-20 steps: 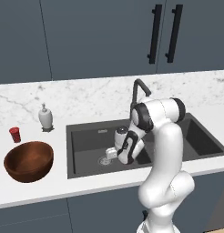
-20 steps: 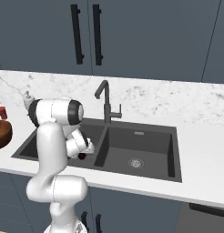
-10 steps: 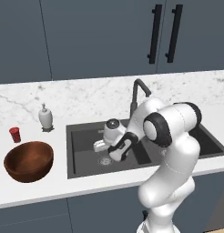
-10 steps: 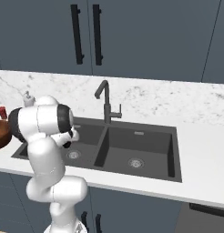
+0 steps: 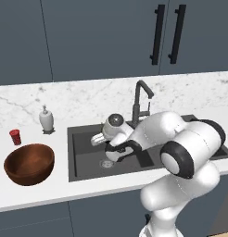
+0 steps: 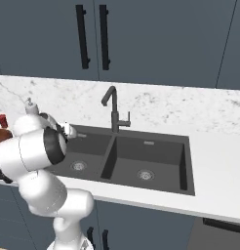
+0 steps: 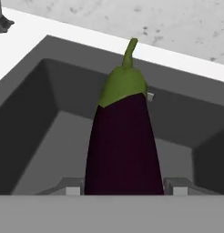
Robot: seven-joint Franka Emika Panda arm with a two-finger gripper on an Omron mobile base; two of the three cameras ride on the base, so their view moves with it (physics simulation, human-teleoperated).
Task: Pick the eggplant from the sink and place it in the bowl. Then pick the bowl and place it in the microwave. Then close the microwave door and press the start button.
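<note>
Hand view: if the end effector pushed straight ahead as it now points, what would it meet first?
Probably the sink's far wall, just below the marble counter; the held eggplant would touch first. Depth is unclear.

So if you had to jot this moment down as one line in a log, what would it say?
stage: carry eggplant to bowl | pincer: shut on eggplant | position: over sink left basin | bowl: empty, on counter left of sink
</note>
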